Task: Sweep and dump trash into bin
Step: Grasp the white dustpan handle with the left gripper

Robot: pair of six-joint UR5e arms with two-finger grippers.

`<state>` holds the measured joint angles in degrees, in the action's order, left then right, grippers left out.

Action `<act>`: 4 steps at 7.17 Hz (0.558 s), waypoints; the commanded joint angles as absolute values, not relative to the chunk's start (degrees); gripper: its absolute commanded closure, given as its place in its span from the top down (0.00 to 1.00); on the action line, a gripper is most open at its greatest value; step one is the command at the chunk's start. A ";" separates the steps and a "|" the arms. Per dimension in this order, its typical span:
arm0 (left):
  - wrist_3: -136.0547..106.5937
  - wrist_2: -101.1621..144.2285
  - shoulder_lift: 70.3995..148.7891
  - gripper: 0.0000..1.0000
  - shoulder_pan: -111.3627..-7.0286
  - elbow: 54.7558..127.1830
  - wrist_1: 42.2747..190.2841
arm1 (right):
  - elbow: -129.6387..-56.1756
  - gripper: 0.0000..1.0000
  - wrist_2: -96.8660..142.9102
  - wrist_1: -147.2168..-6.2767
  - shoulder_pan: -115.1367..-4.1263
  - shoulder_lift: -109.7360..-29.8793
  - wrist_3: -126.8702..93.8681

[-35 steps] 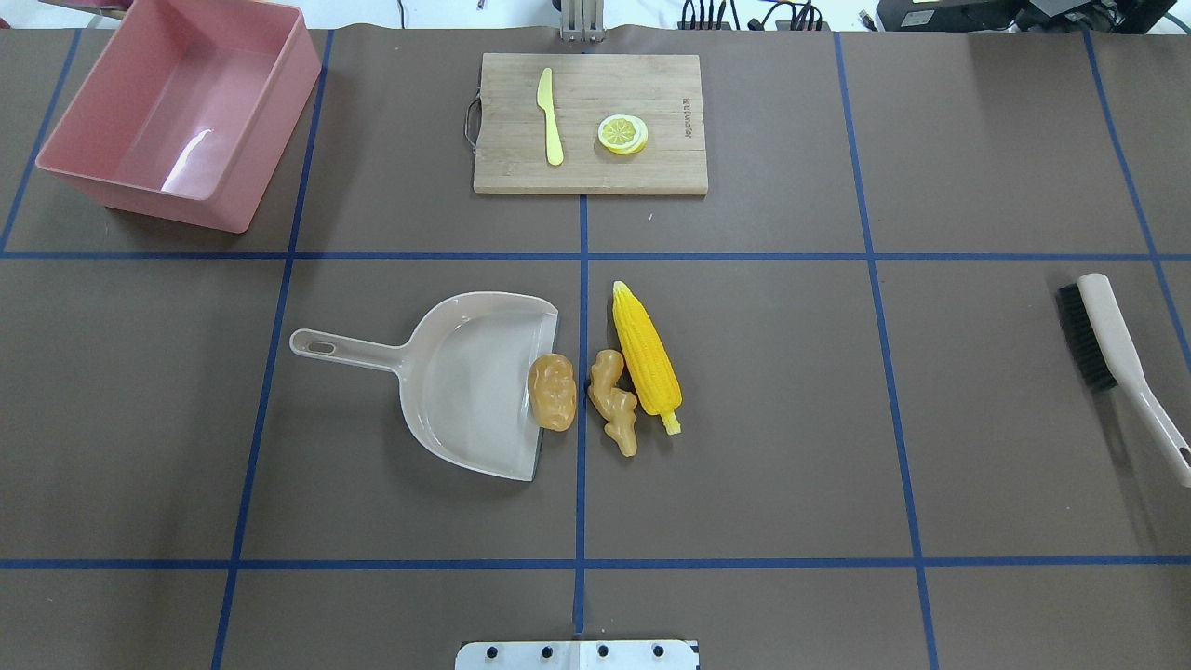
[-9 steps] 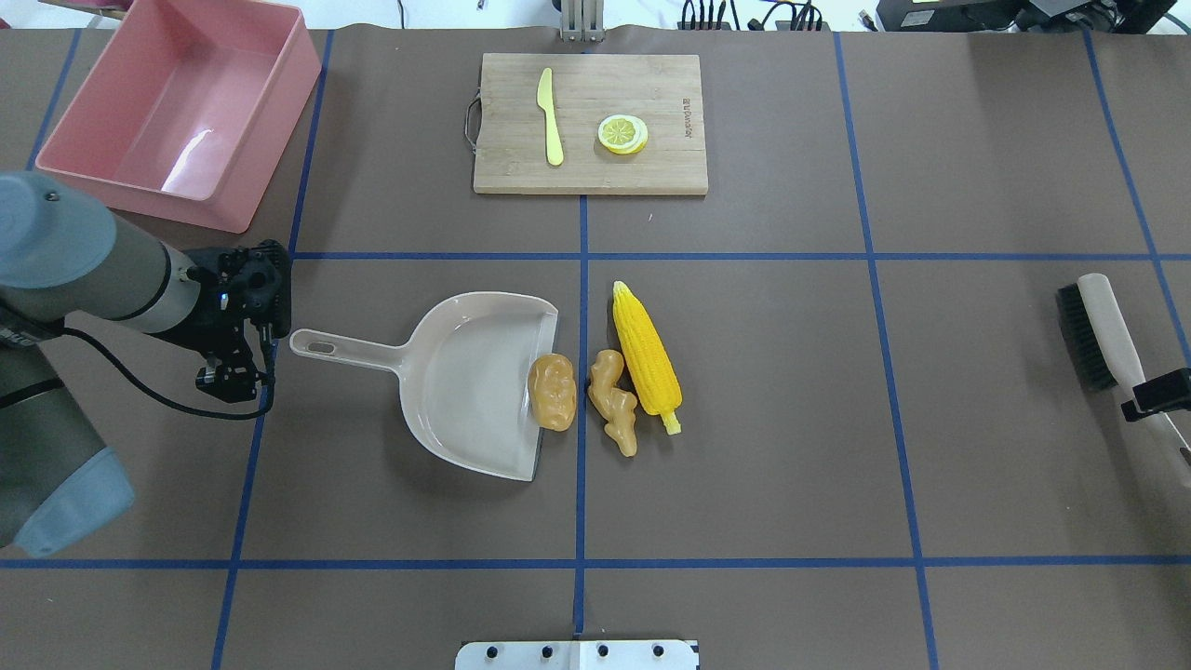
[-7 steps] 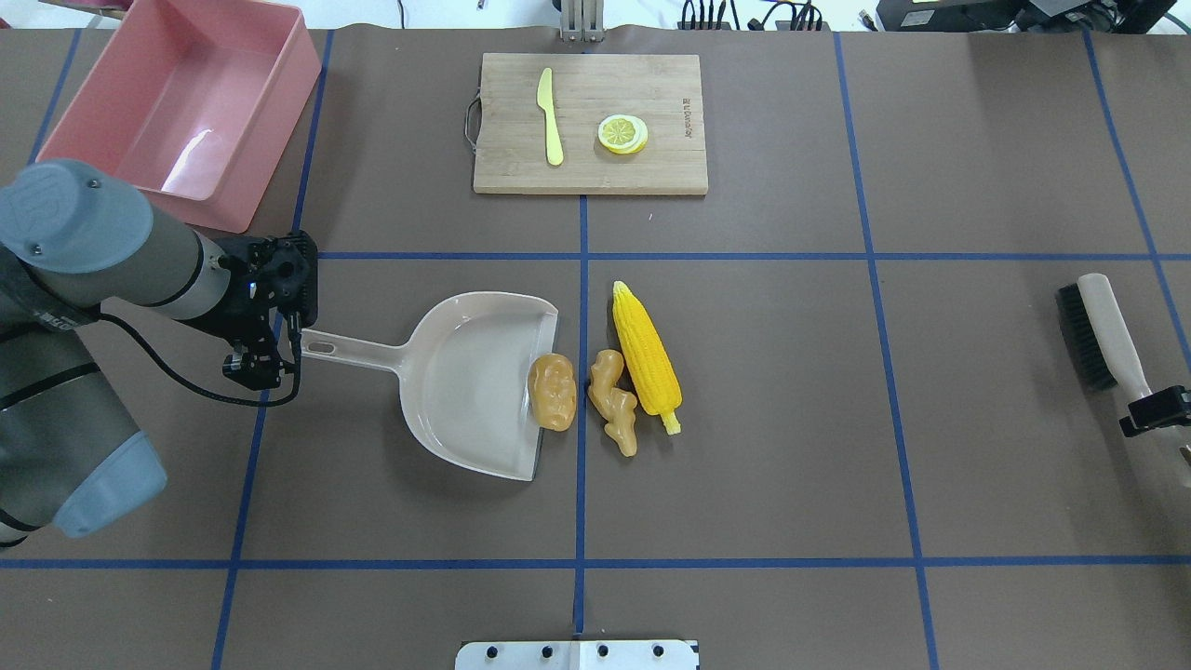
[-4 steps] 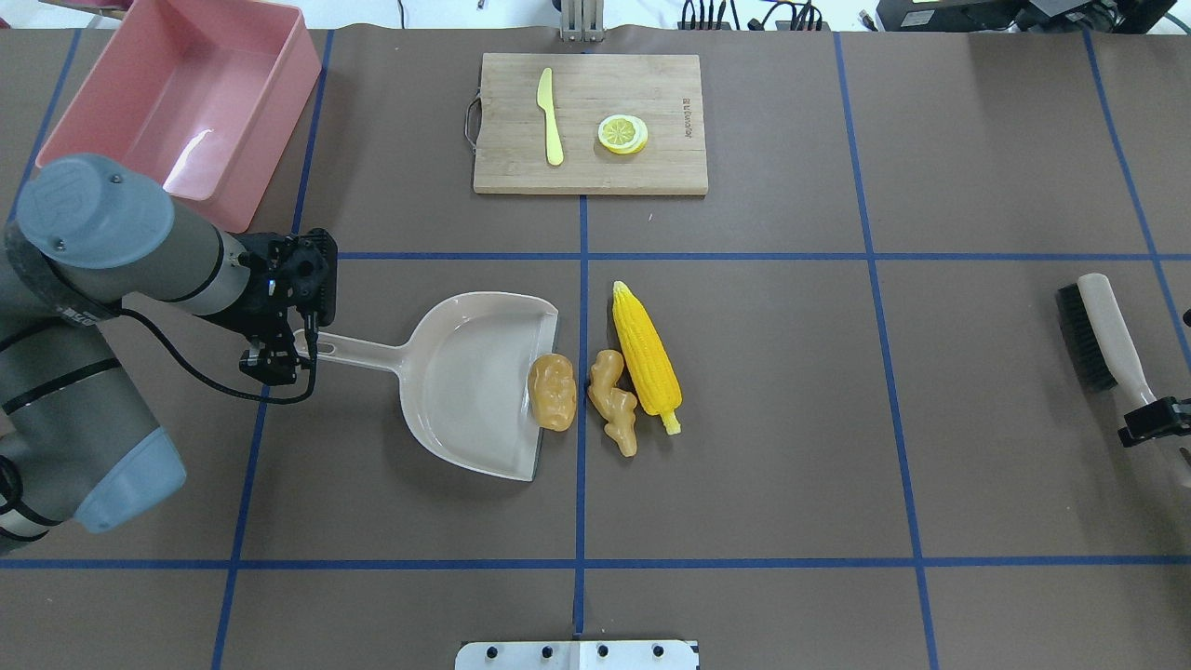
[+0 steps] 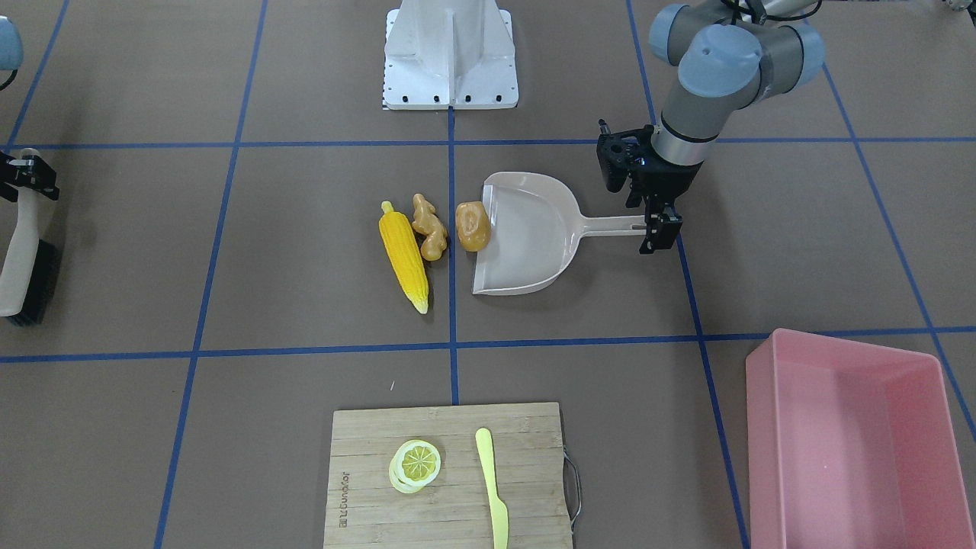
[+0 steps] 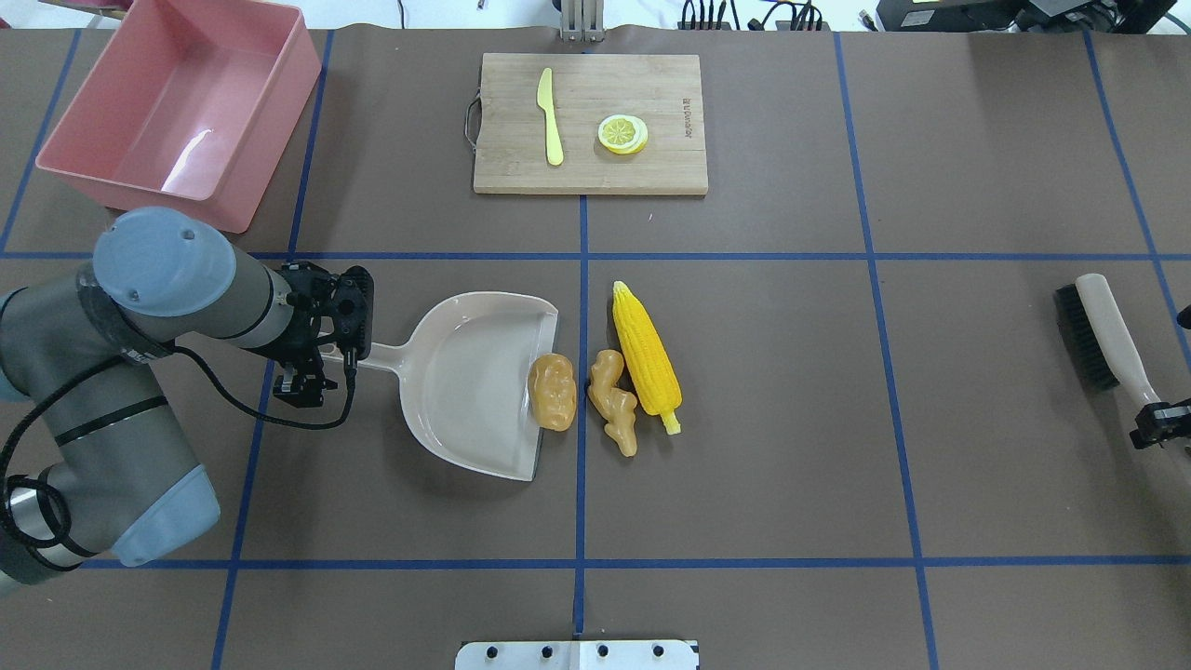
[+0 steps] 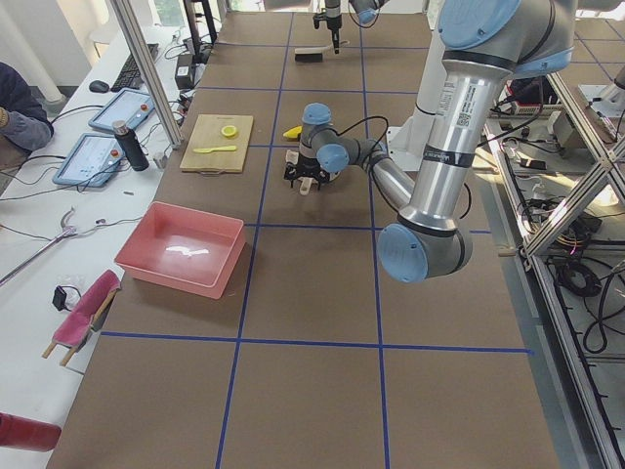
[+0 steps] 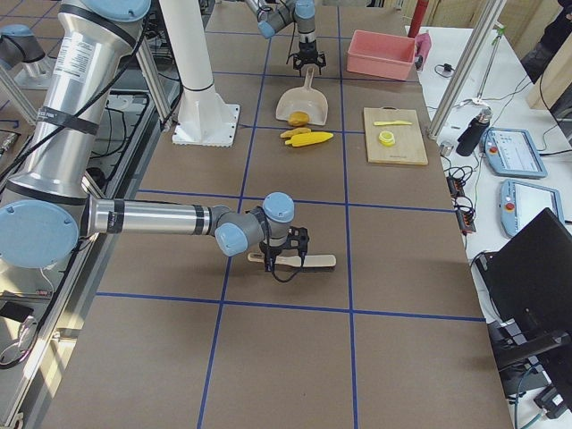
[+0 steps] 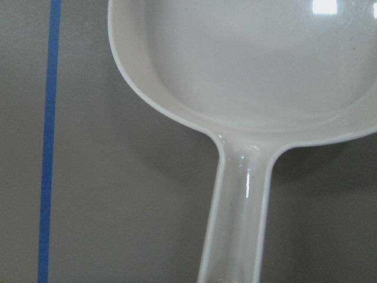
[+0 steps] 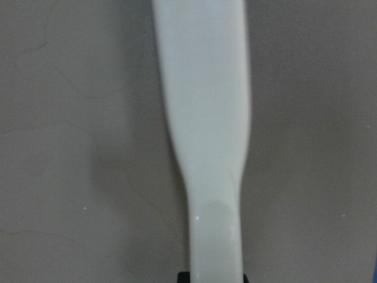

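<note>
The left gripper [image 5: 646, 217] has its jaws apart, straddling the dustpan [image 5: 526, 236] handle right under it. Looks like light, stiff, slick plastic, so I'd clamp squarely mid-handle.

We find only one mark that looks like lettering: a short dark line of print burnt into the wooden cutting board [image 6: 651, 93], running along its short edge just beside the lemon slice [image 6: 622, 133]. It lies well forward and to the right of the left gripper's [image 6: 346, 352] jaws, and far to the left of the right gripper's [image 5: 29, 179] jaws. We cannot read its letters. Small print on the left arm [image 7: 451, 98] behind the jaws is also too small to read.
</note>
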<state>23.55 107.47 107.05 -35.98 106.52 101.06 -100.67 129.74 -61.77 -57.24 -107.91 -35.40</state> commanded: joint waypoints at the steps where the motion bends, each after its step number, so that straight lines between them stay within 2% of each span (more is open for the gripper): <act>1: 23.47 107.40 108.01 0.99 -35.68 104.34 101.16 | -102.38 0.00 131.03 -62.40 -57.82 -106.62 -34.72; 4: 23.29 107.49 109.16 0.98 -35.42 103.54 101.07 | -105.63 0.00 134.04 -68.96 -62.40 -103.12 -34.63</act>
